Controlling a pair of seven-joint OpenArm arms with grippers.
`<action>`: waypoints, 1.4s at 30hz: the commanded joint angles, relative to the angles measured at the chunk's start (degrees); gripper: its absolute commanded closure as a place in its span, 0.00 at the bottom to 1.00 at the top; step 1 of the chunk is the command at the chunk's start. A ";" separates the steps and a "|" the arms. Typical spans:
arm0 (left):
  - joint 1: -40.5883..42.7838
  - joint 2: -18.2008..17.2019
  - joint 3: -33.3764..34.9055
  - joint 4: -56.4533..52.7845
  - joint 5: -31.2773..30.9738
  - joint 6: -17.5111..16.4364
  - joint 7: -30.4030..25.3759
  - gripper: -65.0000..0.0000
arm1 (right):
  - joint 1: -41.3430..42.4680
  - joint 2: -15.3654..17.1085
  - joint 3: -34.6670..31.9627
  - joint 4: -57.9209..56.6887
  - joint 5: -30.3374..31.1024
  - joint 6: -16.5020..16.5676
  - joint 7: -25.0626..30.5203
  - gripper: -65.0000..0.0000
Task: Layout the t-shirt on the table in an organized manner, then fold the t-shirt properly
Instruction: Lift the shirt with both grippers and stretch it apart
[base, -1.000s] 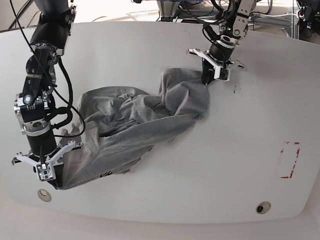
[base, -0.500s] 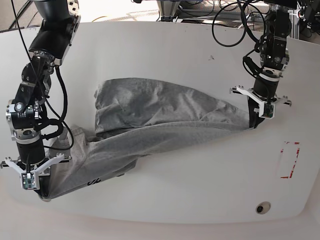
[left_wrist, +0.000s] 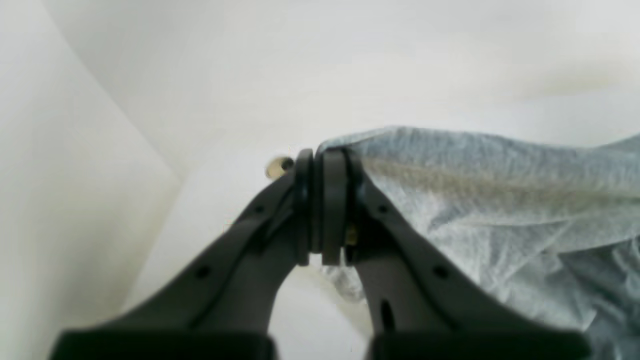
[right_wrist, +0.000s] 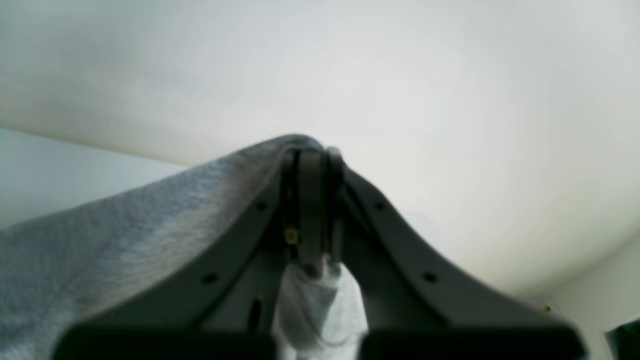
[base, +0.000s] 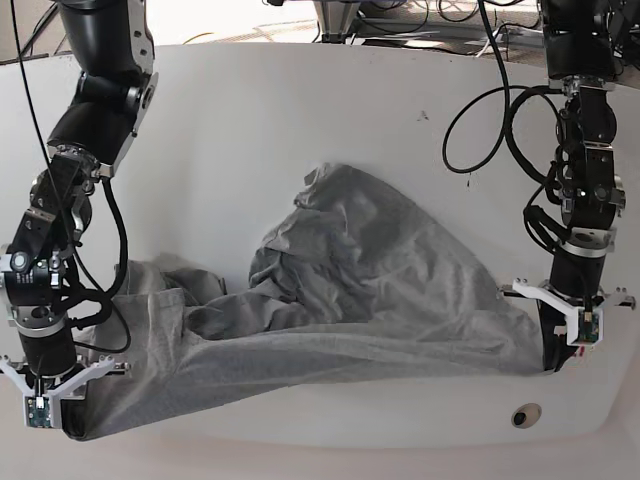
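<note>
the left gripper (left_wrist: 322, 210), a dark grey two-fingered claw, has its pads pressed together on a pinch of the heather-grey, wrinkly cotton t-shirt (base: 340, 290); in the left wrist view the fabric (left_wrist: 490, 200) comes out of the pads and spreads off to the right, and a small round grommet (left_wrist: 279, 166) shows just past the fingertips. in the base view this gripper (base: 552, 358) is near the front edge on that view's right, holding the shirt's corner up above the white smooth tabletop (base: 300, 120).

the right gripper (right_wrist: 312, 210) is likewise clamped on cloth: grey fabric (right_wrist: 125, 250) drapes over its left finger and a pale fold pokes out behind the pads. in the base view it (base: 68, 425) is at the front left corner, gripping the other end of the shirt.

between the two grippers the shirt's front edge runs as a long, nearly straight band along the near side of the table. behind that band the rest of the shirt is bunched in folds, rising to a peak near the table's middle. the same grommet (base: 524, 415) lies near the front edge, just beside the left gripper.
</note>
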 joint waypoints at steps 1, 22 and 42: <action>-5.44 -0.53 -1.11 1.25 0.19 -1.60 0.30 0.99 | 4.24 0.82 0.19 -1.32 0.28 -0.28 1.97 1.00; -36.29 -0.35 -1.28 0.72 0.28 -4.59 9.97 0.98 | 28.33 1.96 -4.20 -21.46 0.19 -0.19 1.97 1.00; -48.34 -0.53 1.53 -1.74 0.02 -4.68 9.97 0.98 | 36.77 2.31 -8.16 -21.72 0.19 -0.19 -0.58 1.00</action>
